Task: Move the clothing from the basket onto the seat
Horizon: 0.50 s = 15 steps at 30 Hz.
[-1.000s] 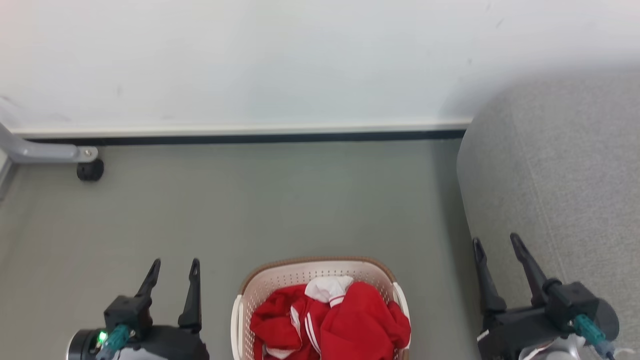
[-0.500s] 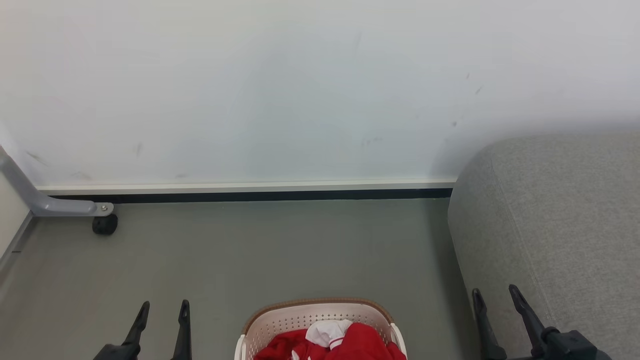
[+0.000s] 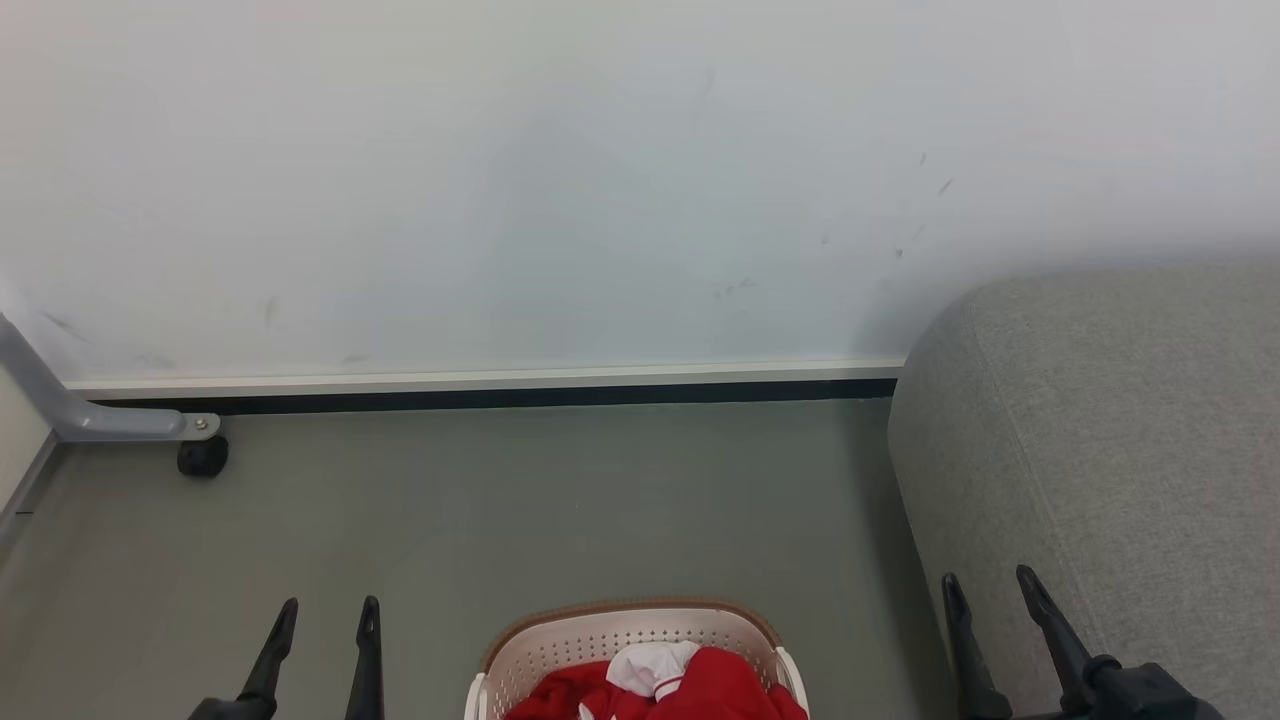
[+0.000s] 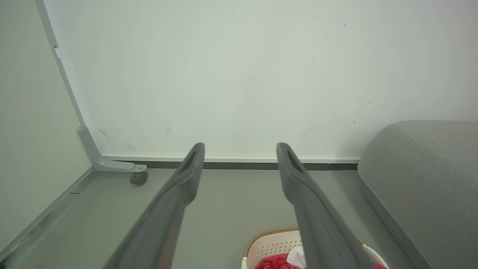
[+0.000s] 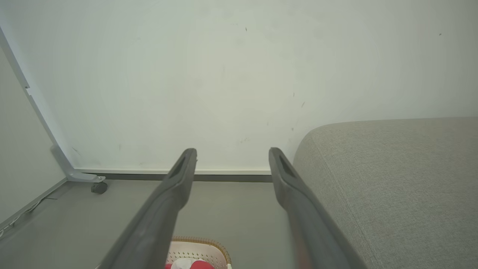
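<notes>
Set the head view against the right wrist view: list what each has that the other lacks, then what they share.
Head view alone of the two: the left gripper, open. Right wrist view alone of the two: what looks like a thin pale cable, lower left. Shared: right gripper, open, basket, clothing, seat, caster.

Cropped at bottom edge: near half of basket [image 3: 560, 640], most of clothing [image 3: 720, 690] inside. Left of basket, left gripper [image 3: 328, 605] cropped below fingers; right of basket, right gripper [image 3: 985, 577] partly too. Cropped at right edge: seat [image 3: 1100, 420].
</notes>
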Motion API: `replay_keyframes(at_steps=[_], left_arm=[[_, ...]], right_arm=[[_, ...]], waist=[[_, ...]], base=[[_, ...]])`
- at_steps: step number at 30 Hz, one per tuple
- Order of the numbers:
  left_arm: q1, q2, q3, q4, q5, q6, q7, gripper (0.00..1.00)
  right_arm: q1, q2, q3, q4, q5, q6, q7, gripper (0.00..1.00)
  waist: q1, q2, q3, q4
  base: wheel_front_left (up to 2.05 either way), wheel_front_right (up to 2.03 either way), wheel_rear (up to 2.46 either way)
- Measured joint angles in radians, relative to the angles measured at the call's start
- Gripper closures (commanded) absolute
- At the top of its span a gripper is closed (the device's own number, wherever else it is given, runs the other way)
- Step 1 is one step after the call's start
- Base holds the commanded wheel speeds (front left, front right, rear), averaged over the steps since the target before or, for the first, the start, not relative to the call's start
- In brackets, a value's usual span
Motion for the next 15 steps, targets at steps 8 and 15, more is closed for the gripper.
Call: replay_keyframes(at_steps=[8, 15], left_arm=[[0.016, -0.001, 0.002, -0.022, 0.005, 0.0, 0.0, 0.0], [0.016, -0.001, 0.003, -0.031, 0.007, 0.0, 0.0, 0.0]], right_arm=[[0.0, 0.0, -0.003, -0.008, 0.0, 0.0, 0.0, 0.0], [0.0, 0.0, -0.002, -0.016, 0.0, 0.0, 0.0, 0.0]], waist=[[0.0, 0.0, 0.01, -0.003], [0.0, 0.0, 0.018, -0.003]], base=[[0.0, 0.0, 0.0], [0.0, 0.0, 0.0]])
